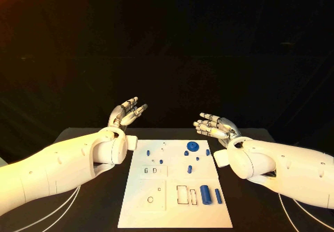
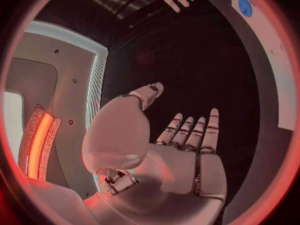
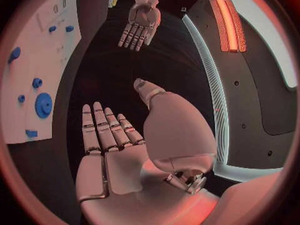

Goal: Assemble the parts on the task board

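Observation:
The white task board (image 1: 174,212) lies flat in the middle of the black table. Small blue parts lie on it: a round disc (image 1: 193,145) at the far end, a thick cylinder (image 1: 205,194) and a thin rod (image 1: 217,195) near the front right, and several small pegs between. My left hand (image 1: 129,112) is raised past the board's far left corner, fingers apart, holding nothing. My right hand (image 1: 215,126) is raised past the far right corner, also empty with fingers spread. The right wrist view shows the board (image 3: 56,50), the disc (image 3: 43,105) and my left hand (image 3: 140,25).
Rectangular slots (image 1: 181,192) and round holes (image 1: 150,199) are cut in the board's near half. Black table surface (image 1: 90,208) lies on both sides of the board. White cables (image 1: 69,203) run along the table by my left arm.

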Robot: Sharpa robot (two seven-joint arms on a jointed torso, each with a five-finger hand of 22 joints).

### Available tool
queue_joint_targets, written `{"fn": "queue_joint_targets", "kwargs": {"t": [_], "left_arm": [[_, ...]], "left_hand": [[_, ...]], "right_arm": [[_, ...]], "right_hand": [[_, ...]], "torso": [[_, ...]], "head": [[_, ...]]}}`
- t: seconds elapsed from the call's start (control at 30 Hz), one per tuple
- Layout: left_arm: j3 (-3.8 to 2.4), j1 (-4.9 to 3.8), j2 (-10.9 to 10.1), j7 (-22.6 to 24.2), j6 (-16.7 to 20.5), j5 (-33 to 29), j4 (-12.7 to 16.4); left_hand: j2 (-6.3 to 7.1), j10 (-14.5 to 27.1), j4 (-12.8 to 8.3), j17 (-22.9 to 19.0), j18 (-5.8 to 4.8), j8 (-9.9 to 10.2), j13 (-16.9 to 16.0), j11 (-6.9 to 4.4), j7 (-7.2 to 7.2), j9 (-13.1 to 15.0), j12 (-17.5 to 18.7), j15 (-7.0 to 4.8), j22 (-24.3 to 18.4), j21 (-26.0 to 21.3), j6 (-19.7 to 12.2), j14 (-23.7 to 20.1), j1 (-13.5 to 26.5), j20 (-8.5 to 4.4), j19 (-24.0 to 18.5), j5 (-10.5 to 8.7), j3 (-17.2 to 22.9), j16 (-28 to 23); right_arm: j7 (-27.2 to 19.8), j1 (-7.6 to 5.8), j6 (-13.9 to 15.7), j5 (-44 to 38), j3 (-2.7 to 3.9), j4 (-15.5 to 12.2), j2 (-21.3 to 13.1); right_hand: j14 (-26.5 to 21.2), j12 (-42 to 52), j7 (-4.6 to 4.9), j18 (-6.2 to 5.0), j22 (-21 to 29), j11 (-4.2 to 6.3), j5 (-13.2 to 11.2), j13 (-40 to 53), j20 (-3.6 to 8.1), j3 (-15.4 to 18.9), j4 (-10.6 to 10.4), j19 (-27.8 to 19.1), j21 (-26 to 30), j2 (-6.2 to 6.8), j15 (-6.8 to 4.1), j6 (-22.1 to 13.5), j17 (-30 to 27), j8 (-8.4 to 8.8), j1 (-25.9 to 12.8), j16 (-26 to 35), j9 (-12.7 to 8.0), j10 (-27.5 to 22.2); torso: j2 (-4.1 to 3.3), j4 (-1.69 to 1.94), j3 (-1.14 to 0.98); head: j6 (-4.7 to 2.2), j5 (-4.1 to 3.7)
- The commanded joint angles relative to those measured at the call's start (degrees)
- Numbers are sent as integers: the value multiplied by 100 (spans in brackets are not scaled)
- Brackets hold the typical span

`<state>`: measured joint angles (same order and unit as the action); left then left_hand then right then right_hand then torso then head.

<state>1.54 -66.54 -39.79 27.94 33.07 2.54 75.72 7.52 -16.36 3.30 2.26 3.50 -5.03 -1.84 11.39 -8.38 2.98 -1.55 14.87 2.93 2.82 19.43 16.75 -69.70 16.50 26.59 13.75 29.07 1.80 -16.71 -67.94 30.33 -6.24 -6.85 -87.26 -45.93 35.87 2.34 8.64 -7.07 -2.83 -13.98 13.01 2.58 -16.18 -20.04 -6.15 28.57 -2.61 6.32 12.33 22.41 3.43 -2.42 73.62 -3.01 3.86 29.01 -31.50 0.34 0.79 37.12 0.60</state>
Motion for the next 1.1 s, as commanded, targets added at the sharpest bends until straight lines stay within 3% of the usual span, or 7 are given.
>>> {"fn": "queue_joint_targets", "kwargs": {"t": [0.03,0.17,0.2,0.3,0.47,0.63,1.1], "left_arm": [[0,-13,19,-3,-463,188,-15],[0,-13,19,-3,-463,188,-15],[0,-13,-220,40,-630,180,279],[0,-13,-311,64,-618,197,438],[-4,-14,-468,93,-605,239,680],[-27,-16,-658,72,-640,298,949],[-93,-22,-1207,-160,-1162,658,1704]], "left_hand": [[1,-89,7,11,75,-33,-13,20,-511,12,-40,9,8,20,88,73,-121,17,60,33,31,26],[-26,-287,27,44,106,-67,-32,84,-567,39,-64,6,16,37,238,301,-201,15,109,34,-25,71],[-28,-357,31,57,127,-86,-36,98,-583,52,-68,16,21,48,317,393,-231,13,149,33,-43,87],[-32,-779,38,131,225,-175,-66,219,-677,109,-110,-71,63,126,652,918,-324,10,528,32,-81,195],[-6,-2233,36,324,426,-389,-153,310,-710,241,-293,-192,158,369,1459,2200,-403,9,1461,27,-48,516],[67,-3491,22,613,689,-730,-222,88,-655,424,-584,-467,268,730,2597,3330,-422,-23,2117,19,71,994],[292,-4294,-23,1430,699,-1019,-241,-180,-456,561,-551,-857,558,1453,3000,4408,-508,-416,3009,-23,-54,1835]], "right_arm": [[595,-66,-891,-503,-43,25,-12],[655,-94,-967,-542,-67,34,-17],[339,-236,-612,-2282,-66,154,-116],[314,-294,-545,-2942,-65,159,-157],[389,-391,-434,-3812,-62,156,-210],[669,-513,-387,-4784,-58,155,-232],[1932,-698,-1026,-7399,-48,109,-226]], "right_hand": [[1068,94,766,-143,-56,-18,13,56,-42,-154,93,617,-119,-1,-14,676,108,-152,429,-176,91,881],[1475,136,659,-249,-96,80,-80,92,-40,-214,181,1277,-213,42,-114,1280,133,-280,565,-208,172,1669],[1538,155,632,-274,-103,109,-90,104,-38,-229,200,1426,-233,56,-141,1457,138,-321,593,-217,198,1896],[1762,144,547,-340,-118,194,-83,107,-15,-331,268,1936,-312,107,-221,2056,143,-438,690,-217,270,2320],[2049,144,496,-350,-108,266,-83,106,23,-442,305,2136,-305,201,-283,2611,164,-545,748,-264,331,2590],[2653,162,396,-358,-149,410,-81,112,206,-640,285,2620,-458,364,-477,2968,261,-637,742,-479,358,3041],[4382,125,57,-330,-705,829,-300,165,945,-527,43,4148,-1571,796,-1094,3506,1497,-884,672,-1561,581,3980]], "torso": [[-1,0,2],[-1,0,2],[-134,1,-28],[-199,30,-57],[-295,67,-89],[-399,106,-119],[-677,214,-207]], "head": [[1,0],[1,0],[77,-25],[79,-38],[86,-77],[66,-110],[13,-250]]}}
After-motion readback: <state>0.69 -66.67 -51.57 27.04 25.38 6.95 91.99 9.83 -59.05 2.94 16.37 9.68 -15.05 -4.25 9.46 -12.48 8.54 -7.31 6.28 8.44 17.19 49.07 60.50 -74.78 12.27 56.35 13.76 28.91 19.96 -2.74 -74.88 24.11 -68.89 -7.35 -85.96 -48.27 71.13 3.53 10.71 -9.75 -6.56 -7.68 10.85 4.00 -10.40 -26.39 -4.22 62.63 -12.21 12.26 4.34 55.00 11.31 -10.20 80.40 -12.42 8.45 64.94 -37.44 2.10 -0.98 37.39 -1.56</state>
